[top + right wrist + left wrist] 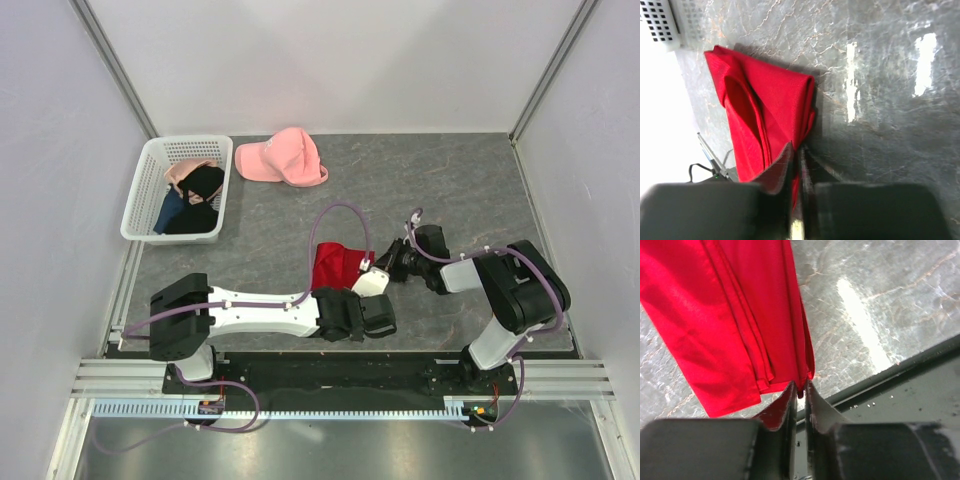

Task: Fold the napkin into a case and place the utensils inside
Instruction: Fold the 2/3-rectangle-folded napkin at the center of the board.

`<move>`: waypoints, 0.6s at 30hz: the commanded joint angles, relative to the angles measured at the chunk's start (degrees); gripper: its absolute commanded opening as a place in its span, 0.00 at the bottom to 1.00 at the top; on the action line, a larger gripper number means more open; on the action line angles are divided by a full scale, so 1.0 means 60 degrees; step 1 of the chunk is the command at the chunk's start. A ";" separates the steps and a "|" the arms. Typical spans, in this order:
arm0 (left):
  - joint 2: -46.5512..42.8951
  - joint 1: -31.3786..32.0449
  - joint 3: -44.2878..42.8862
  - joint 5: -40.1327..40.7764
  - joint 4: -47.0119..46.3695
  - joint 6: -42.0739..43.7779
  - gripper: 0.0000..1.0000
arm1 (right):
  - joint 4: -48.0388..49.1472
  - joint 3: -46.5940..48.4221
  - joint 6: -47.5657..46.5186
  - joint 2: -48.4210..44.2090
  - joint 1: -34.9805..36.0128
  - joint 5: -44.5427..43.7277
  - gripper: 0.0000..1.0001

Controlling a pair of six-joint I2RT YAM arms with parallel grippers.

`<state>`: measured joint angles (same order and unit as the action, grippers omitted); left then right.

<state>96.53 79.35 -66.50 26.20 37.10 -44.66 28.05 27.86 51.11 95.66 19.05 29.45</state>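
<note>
The red napkin (335, 265) lies folded in several layers on the grey table, just ahead of both arms. My left gripper (370, 268) reaches its right near corner. In the left wrist view the jaws (800, 386) stand almost together with a small tip of the napkin (735, 315) pinched between them. My right gripper (393, 262) comes in from the right. It (799, 148) is shut on the right edge of the napkin (775, 100), with red cloth showing between the fingers. The layers hang in loose pleats. The utensils are out of view.
A white basket (145, 195) with black and blue garments stands at the back left, and a pink cap (283, 158) lies beside it. The table's near edge and black rail (900, 385) run close behind the left gripper.
</note>
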 commanded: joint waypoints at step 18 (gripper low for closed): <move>-0.0257 -0.5255 0.0391 -0.3312 -0.4234 0.0867 0.13 | -0.2697 0.1538 -0.2117 0.0083 0.0019 -0.0324 0.00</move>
<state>89.97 49.28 -61.30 8.73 16.51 -41.80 17.45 35.11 42.81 97.36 19.00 30.02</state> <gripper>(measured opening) 0.143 0.010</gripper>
